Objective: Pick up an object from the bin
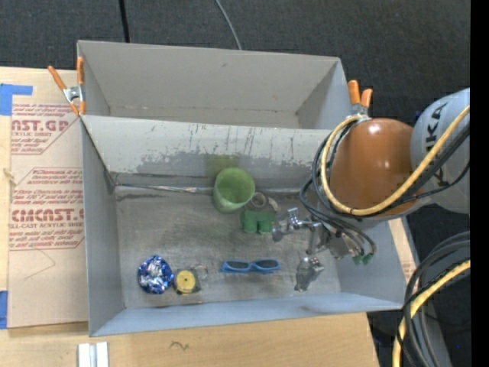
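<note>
Entry: my claw (299, 245) is low over the right end of the grey bin (103, 228), close to the right wall, with the arm coming in from the right and the orange wrist cover (372, 163) and looped cables above it. The two metal fingers (307, 271) stand apart, one toward the back and one toward the front edge, and bare bin floor shows between them. Nearest things: a small dark-green block (257, 222) lies just left of the rear finger, near it but seemingly apart from it; a flat blue piece shaped like a pair of spectacles (250, 266) lies on the floor left of the front finger, apart from it. Behind the block a pale green cup (233, 187) lies tipped toward the back slope, with a small metal ring (260, 201) just beside its right edge. Far front-left corner: a crumpled blue-and-white ball (155, 274) and, just beside it on the right, a small yellow round object (186, 281), both well apart from the claw. I cannot tell whether the rear finger touches the block.
</note>
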You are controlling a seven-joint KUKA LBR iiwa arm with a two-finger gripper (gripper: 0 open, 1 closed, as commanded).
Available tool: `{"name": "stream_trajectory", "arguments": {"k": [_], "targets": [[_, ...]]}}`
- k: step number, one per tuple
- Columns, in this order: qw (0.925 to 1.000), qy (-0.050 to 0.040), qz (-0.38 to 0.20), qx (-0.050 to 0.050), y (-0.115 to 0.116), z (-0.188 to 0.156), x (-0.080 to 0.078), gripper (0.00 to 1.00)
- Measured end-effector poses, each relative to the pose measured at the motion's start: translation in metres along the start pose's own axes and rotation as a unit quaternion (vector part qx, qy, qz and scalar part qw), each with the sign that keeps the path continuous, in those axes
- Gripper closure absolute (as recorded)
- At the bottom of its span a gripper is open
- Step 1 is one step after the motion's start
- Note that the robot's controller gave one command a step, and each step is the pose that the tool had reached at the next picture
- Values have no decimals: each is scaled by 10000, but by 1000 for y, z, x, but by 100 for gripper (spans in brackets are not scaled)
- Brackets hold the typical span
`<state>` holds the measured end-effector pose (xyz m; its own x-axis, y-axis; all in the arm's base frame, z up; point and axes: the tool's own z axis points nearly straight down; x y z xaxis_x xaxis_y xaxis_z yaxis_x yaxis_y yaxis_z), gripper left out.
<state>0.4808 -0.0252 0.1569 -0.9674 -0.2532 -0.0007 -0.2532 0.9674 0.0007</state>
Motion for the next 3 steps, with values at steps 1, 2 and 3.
{"name": "stream_trajectory", "arguments": {"k": [1,2,3], "targets": [[9992,6,-404,-1,0,18,-11,0],[9829,-13,-1843,1,27,86,-25,0],[9831,-14,-1833,10,26,83,-26,100]]}}
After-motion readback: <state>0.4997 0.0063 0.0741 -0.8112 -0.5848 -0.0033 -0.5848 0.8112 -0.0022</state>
